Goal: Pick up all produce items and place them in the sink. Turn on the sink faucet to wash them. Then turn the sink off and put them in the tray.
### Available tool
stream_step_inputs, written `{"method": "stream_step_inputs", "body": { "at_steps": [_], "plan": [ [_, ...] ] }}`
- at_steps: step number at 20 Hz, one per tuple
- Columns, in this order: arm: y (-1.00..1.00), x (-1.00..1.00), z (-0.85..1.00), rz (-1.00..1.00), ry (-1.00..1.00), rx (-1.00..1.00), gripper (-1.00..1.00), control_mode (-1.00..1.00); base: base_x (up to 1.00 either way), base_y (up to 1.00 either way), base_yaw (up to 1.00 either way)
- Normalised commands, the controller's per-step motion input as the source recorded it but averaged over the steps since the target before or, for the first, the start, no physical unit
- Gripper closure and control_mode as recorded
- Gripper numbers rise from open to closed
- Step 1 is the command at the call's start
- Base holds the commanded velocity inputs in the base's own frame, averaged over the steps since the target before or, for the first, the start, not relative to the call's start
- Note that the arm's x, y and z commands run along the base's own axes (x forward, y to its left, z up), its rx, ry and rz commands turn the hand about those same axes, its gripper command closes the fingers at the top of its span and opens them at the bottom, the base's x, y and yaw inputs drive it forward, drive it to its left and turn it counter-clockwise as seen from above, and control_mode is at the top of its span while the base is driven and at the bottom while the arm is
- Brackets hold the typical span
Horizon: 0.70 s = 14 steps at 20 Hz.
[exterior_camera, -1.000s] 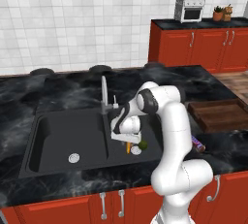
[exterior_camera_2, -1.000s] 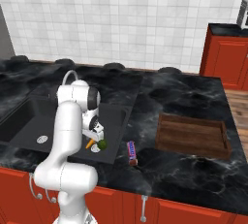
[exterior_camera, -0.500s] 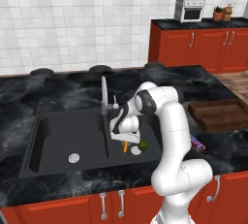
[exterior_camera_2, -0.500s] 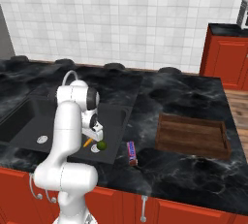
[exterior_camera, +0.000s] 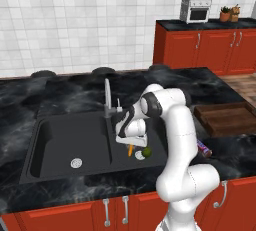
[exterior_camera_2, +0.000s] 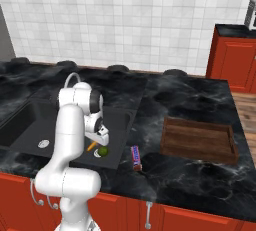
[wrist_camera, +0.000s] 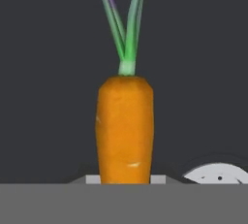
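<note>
The white arm bends down over the right basin of the matte black double-basin sink point(exterior_camera: 60, 145), with its gripper point(exterior_camera: 131, 145) low inside that basin. In the hand view the small orange carrot with a green top point(wrist_camera: 125, 128) rises straight up from between the jaws, its lower end hidden at the bottom of that view, so the jaws appear closed narrowly around it (the fingertips themselves cannot be made out). From the left base view the carrot point(exterior_camera: 130, 150) shows as a short orange stub directly beneath the hand, and from the right base view point(exterior_camera_2: 92, 146) it sits just under the gripper point(exterior_camera_2: 96, 142) as well.

The small round green lime point(exterior_camera: 146, 151) lies on the basin floor just beside the carrot, close to the round silver drain point(wrist_camera: 219, 173) of that basin. The slim silver-grey gooseneck faucet point(exterior_camera: 107, 95) stands at the back rim of the sink, between the two basins, behind the hand.

On the black marbled counter point(exterior_camera_2: 170, 100), to the right of the sink, lies a purple-red wrapped packet point(exterior_camera_2: 136, 157) near the front edge. Farther right rests the dark brown wooden rectangular tray with a low rim point(exterior_camera_2: 226, 140), well apart from the sink. Red cabinets point(exterior_camera: 200, 50) stand in the background.
</note>
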Motion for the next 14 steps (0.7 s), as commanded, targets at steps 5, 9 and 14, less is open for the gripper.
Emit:
{"method": "stream_step_inputs", "body": {
  "at_steps": [5, 9, 14],
  "plan": [
    [-0.25, -0.13, 0.24, 0.00, -0.05, 0.00, 1.00, -1.00, 0.00, 0.00, 0.00],
    [-0.18, -0.16, 0.40, 0.00, -0.06, 0.00, 1.00, -1.00, 0.00, 0.00, 0.00],
    [-0.17, -0.20, 0.43, -0.01, -0.06, 0.00, 1.00, -1.00, 0.00, 0.00, 0.00]
  ]
}}
